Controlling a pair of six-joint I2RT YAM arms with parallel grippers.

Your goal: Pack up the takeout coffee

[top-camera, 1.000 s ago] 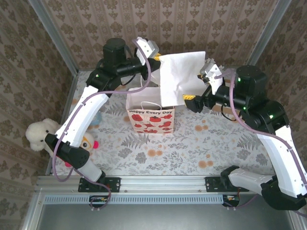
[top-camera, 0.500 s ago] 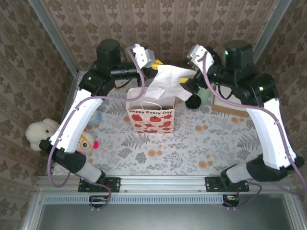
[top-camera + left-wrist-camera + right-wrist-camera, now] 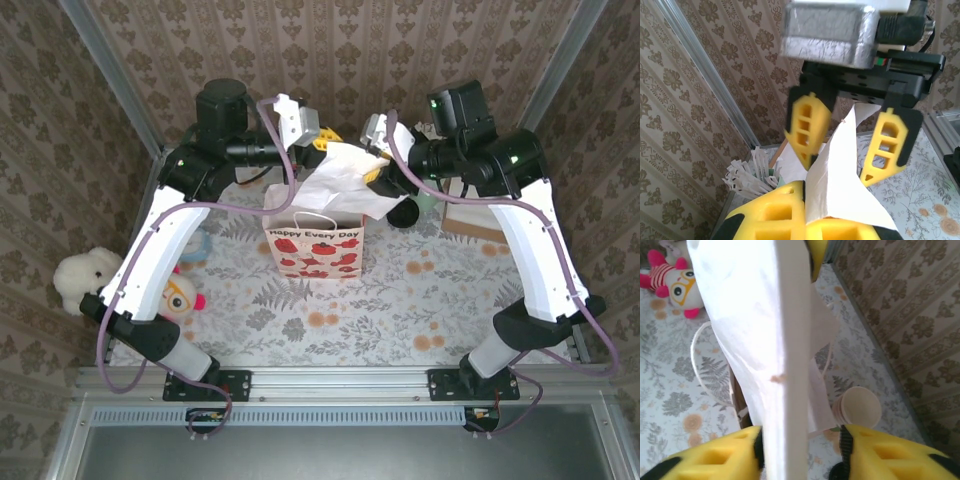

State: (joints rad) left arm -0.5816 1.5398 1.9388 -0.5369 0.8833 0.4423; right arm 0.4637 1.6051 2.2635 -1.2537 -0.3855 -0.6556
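Takeout coffee [image 3: 405,213] set upright on the bench [image 3: 400,320], lid upward, beside the gift bag [image 3: 313,245] — below the right pincer [image 3: 836,175], held apart around tissue sheet [image 3: 340,185], left pincer [image 3: 810,220] clamped on it

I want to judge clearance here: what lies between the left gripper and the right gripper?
A white tissue paper sheet runs from the left gripper to the right gripper, above the gift bag. The top external and left wrist views both show it.
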